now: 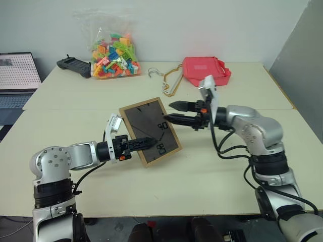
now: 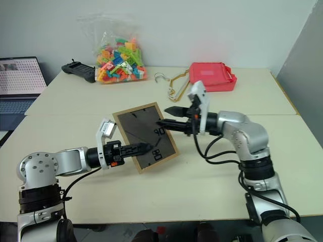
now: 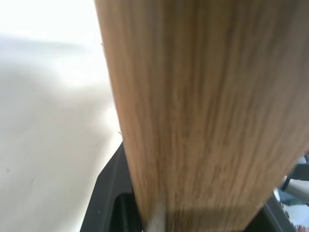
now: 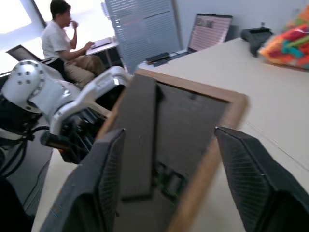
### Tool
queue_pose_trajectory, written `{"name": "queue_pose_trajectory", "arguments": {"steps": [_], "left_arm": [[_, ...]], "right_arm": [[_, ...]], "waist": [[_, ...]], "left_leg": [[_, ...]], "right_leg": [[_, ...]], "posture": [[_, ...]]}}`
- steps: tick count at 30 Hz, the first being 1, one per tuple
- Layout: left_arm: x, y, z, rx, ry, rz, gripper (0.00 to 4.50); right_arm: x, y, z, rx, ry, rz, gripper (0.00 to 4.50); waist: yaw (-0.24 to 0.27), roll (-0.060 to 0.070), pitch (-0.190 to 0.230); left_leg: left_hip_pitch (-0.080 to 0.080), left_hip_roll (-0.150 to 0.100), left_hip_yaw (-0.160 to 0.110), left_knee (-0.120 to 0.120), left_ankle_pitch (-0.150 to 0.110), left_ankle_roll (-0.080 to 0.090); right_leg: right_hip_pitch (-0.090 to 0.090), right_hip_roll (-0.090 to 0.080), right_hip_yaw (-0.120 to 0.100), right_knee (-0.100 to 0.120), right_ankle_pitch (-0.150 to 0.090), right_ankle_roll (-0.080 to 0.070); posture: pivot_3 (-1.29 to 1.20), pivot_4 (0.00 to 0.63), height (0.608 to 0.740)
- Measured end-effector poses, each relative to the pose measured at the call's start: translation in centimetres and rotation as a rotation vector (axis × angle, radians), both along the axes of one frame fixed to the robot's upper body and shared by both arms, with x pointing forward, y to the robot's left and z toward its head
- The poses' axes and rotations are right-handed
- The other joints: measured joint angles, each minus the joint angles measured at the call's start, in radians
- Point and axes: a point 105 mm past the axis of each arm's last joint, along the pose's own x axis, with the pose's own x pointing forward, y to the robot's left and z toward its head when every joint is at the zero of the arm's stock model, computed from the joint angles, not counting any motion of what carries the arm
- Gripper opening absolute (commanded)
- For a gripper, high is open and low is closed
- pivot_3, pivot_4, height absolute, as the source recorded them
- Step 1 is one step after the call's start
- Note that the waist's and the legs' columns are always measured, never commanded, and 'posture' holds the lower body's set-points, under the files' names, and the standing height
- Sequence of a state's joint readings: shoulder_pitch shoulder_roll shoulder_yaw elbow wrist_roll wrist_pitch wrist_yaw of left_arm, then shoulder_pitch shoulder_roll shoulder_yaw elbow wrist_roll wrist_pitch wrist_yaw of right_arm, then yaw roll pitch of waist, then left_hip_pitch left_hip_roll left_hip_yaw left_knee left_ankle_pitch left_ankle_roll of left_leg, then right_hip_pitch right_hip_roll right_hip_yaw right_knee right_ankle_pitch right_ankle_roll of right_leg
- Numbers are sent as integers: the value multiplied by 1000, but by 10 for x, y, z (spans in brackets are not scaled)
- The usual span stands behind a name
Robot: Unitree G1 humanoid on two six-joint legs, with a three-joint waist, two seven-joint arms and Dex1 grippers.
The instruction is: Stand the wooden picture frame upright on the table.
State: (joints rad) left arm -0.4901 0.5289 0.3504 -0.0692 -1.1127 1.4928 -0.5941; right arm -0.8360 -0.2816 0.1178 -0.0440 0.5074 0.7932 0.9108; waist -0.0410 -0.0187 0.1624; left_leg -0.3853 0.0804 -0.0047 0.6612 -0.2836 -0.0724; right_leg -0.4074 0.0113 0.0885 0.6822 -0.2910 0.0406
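We see the wooden picture frame held up off the worktop, tilted, its dark brown back panel facing us. The left gripper has its jaws pinched on the frame's lower left edge, one black finger lying across the back panel. The right gripper points at the frame's right edge from the side; its jaws stand spread, one finger above the other, with the frame's upper corner between them in the right wrist view, and we see no contact there.

Along the far side of the worktop, well apart from the frame, lie a clear bag of coloured building bricks, a black handheld controller just beside the bag, a pair of clothes hangers and a red bag. Nothing lies on the pale surface directly under the frame. A laptop sits off the worktop's left end, cut off by the picture edge. In the right wrist view a seated person works at a desk behind the left arm.

The frame's front is turned away, so we cannot see the picture. The dark marks on the back panel are large enough to read as numbers. In the left wrist view the wood grain hides most of what lies beyond.
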Motion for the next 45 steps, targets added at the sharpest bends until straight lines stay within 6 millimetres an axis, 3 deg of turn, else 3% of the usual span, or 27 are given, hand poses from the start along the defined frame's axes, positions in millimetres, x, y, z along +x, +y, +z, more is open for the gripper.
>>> {"name": "queue_pose_trajectory", "arguments": {"steps": [3,6,12,19,23,26,31,33,35,38,40,45], "left_arm": [[1,-4,1,13,-13,-20,1509],[2,-2,-1,27,-5,-15,1509],[1,-4,-5,45,5,-24,1509],[-5,-1,-9,41,21,-36,1509],[-6,0,-11,50,29,-39,1509],[-6,0,-11,47,35,-40,1509],[-12,1,-13,-1,111,-74,1509],[-14,1,-11,-46,157,-96,1509],[-17,0,-8,-91,181,-121,1509],[-19,2,-2,-126,193,-138,1509],[-22,1,1,-142,201,-161,1509],[-36,-5,-2,-158,244,-213,1509]], "right_arm": [[-2,21,-5,-15,-11,40,4458],[0,33,-11,-69,-63,45,4458],[-6,35,-15,-117,-94,93,4458],[-42,-1,-3,-65,78,266,4458],[-43,-20,-2,-50,143,255,4458],[-32,-36,-5,-92,108,162,4458],[12,-80,-24,-223,-188,-157,4458],[33,-102,-33,-377,-539,-294,4458],[40,-115,-42,-508,-836,-327,4458],[33,-108,-50,-552,-1219,-246,4458],[27,-93,-45,-476,-1404,-207,4458],[8,-52,-23,-214,-1655,-154,4458]], "waist": [[0,0,0],[0,0,0],[0,0,0],[1,0,0],[1,0,0],[2,0,0],[4,0,1],[4,-1,1],[1,-1,1],[-9,-1,2],[-19,-1,2],[-19,-1,2]], "left_leg": [[-1,0,0,0,0,0],[-2,0,0,0,0,0],[-4,0,-1,0,0,0],[-7,0,-6,1,0,0],[-8,0,-8,1,0,0],[-9,0,-9,1,0,0],[-11,0,-11,2,0,0],[-12,0,-11,3,0,0],[-11,0,-10,3,0,0],[-11,0,-10,3,2,-4],[-11,1,-10,2,4,-6],[-10,0,-10,1,6,-10]], "right_leg": [[-1,0,0,0,0,0],[-1,-1,0,0,0,0],[-3,-1,-1,0,0,0],[-4,-1,-5,0,0,0],[-3,0,-7,0,0,0],[-3,0,-8,-1,0,0],[-4,0,-10,-2,0,0],[-4,-1,-11,-2,0,0],[-4,-1,-10,-2,0,0],[-5,-1,-10,0,0,0],[-5,-1,-9,1,0,-1],[-5,-2,-9,2,0,-1]], "posture": [[0,150,740],[0,150,740],[0,150,740],[0,150,740],[0,150,740],[0,150,740],[0,150,740],[0,150,740],[0,150,740],[0,150,740],[0,150,740],[0,150,740]]}}
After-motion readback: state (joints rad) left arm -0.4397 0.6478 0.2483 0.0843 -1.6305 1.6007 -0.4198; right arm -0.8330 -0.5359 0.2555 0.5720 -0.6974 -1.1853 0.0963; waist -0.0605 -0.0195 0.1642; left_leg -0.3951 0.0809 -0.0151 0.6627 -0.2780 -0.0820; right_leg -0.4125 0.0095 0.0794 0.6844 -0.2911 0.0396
